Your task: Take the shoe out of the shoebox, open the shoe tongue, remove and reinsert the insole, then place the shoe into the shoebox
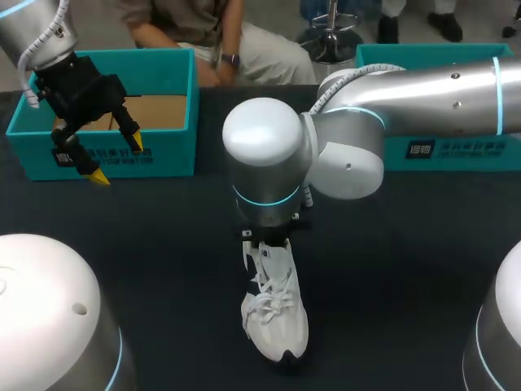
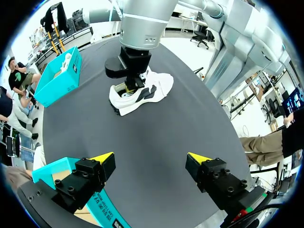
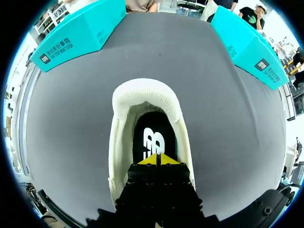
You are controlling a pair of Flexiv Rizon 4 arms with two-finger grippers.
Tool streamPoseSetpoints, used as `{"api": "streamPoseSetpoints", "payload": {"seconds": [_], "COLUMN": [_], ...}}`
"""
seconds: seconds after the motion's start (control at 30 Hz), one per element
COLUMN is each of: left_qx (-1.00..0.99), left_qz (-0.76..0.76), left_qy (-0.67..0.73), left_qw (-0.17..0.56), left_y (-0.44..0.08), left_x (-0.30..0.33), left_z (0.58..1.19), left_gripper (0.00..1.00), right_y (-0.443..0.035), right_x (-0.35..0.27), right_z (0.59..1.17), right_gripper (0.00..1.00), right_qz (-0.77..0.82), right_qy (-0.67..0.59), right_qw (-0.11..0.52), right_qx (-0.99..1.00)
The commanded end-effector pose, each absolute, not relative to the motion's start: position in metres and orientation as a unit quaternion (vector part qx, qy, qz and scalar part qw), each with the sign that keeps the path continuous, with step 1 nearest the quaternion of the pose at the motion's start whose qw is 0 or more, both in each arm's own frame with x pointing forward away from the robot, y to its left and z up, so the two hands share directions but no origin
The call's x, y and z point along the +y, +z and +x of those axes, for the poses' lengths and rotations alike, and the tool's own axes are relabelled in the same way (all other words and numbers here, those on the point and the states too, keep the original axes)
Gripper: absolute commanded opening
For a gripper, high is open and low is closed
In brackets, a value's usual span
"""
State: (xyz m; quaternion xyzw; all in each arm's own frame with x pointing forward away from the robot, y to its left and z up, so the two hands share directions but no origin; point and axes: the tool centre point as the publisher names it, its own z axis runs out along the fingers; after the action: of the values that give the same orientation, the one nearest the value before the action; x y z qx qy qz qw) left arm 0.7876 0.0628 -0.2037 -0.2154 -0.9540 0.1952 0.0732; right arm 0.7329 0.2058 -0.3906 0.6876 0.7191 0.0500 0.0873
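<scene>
Shoe [image 1: 275,318] out of shoebox [image 1: 155,151], standing on table [image 1: 391,261] | right gripper [image 3: 159,159]: tips pinched together inside shoe mouth, above seated insole [image 3: 154,137] | left gripper [image 1: 118,158]: spread, empty, by shoebox | judged pending: insole step unclear, reboxing.

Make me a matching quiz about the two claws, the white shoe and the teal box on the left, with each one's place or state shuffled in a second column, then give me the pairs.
Column one:
1. left claw
2. right claw
3. white shoe
4. left teal shoebox

Column two:
A. on the dark table, laces up
B. open, holding nothing
C. at the table's far left, brown bottom showing
D. tips together, down in the shoe's opening

Pairs: 1-B; 2-D; 3-A; 4-C.
</scene>
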Motion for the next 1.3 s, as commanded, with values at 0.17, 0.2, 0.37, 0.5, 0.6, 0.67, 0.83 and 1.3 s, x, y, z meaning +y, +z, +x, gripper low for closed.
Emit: {"api": "streamPoseSetpoints", "payload": {"seconds": [0.17, 0.2, 0.37, 0.5, 0.6, 0.67, 0.83, 1.3], "left_qx": [-0.954, -0.954, -0.954, -0.954, -0.954, -0.954, -0.954, -0.954], "left_qz": [-0.216, -0.216, -0.216, -0.216, -0.216, -0.216, -0.216, -0.216], "left_qy": [0.194, 0.194, 0.194, 0.194, 0.194, 0.194, 0.194, 0.194], "left_qw": [0.073, 0.073, 0.073, 0.073, 0.073, 0.073, 0.073, 0.073], "left_y": [-0.204, -0.204, -0.204, -0.204, -0.204, -0.204, -0.204, -0.204], "left_x": [0.063, 0.063, 0.063, 0.063, 0.063, 0.063, 0.063, 0.063], "left_z": [0.788, 0.788, 0.788, 0.788, 0.788, 0.788, 0.788, 0.788], "left_gripper": [1.00, 1.00, 1.00, 1.00, 1.00, 1.00, 1.00, 1.00], "right_y": [-0.418, -0.419, -0.423, -0.422, -0.418, -0.414, -0.404, -0.366], "right_x": [0.213, 0.213, 0.216, 0.216, 0.215, 0.214, 0.212, 0.204], "right_z": [0.731, 0.731, 0.730, 0.730, 0.730, 0.730, 0.732, 0.739], "right_gripper": [0.00, 0.00, 0.00, 0.00, 0.00, 0.00, 0.00, 0.00], "right_qz": [0.690, 0.690, 0.689, 0.690, 0.690, 0.690, 0.689, 0.684], "right_qy": [0.051, 0.050, 0.050, 0.050, 0.050, 0.050, 0.049, 0.043], "right_qw": [0.065, 0.063, 0.056, 0.056, 0.059, 0.063, 0.071, 0.069], "right_qx": [0.719, 0.719, 0.720, 0.720, 0.719, 0.719, 0.720, 0.725]}}
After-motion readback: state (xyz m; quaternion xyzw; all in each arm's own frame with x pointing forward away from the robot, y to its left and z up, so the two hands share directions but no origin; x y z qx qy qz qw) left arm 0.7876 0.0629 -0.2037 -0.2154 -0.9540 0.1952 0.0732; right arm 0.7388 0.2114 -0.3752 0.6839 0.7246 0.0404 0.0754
